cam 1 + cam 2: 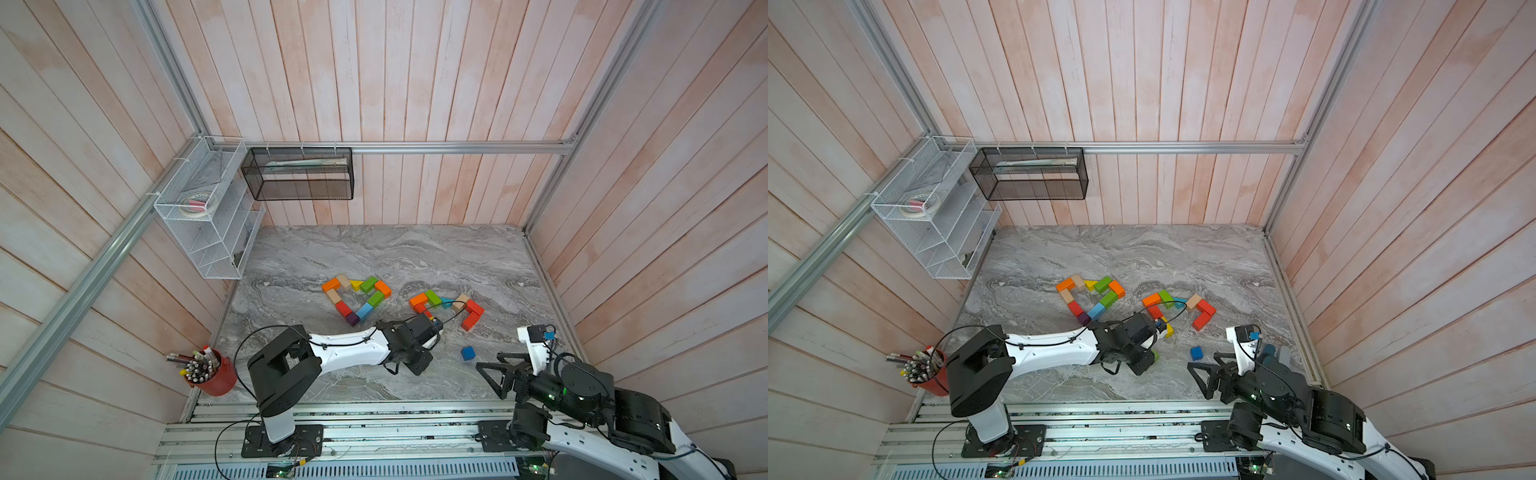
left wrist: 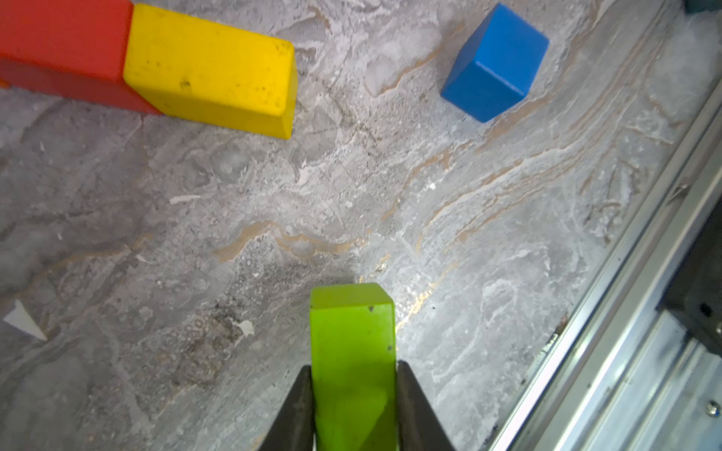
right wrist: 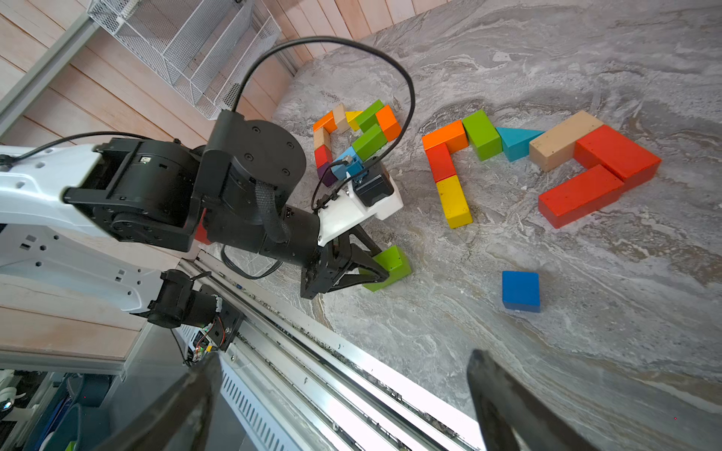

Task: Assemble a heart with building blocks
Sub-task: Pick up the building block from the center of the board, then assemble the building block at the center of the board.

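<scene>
Left hand point(image 2: 354, 367) clamps green block point(image 2: 351, 324) between its fingers; right hand point(image 3: 342, 365) gapes empty

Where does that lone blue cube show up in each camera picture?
A top view: blue cube alone, nearer the robot than the red brick.
A top view: same spot, red brick beyond.
Left wrist: cube alone, apart from the yellow brick.
Right wrist: cube alone, apart from the yellow brick.
Landmark: the red brick touching the yellow one.
</scene>
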Controlling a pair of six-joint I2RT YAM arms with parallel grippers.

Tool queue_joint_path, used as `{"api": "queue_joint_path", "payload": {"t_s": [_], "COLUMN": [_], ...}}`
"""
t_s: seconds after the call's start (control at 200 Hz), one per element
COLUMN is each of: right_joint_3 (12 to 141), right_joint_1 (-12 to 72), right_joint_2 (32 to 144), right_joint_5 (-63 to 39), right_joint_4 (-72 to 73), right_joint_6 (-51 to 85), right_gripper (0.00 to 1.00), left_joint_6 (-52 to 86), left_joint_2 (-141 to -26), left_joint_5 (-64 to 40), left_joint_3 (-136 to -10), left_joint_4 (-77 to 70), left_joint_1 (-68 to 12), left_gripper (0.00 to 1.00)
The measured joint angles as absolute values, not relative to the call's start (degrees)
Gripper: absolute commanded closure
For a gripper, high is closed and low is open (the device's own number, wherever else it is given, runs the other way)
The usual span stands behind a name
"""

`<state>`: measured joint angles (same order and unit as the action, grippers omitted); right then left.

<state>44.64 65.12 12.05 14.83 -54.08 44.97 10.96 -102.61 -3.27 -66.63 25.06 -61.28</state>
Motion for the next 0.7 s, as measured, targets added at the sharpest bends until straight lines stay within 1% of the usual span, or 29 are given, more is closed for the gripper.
{"api": "queue_joint_path", "payload": {"t_s": [0.7], "right_joint_3": [44.64], "right_joint_1": [65.12], "right_joint_2": [12.05], "right_joint_5": [16.53], "right_joint_4": [-54.92], "right_joint_6": [45.39], "right_gripper": [0.03], "left_joint_6": [3.64], "left_joint_2": [-116.20], "left_joint_5": [-3.25], "left_joint_3": [-87.02], "left_joint_4": [27.44], "left_joint_1": [-61.30], "left_gripper": [0.76]}}
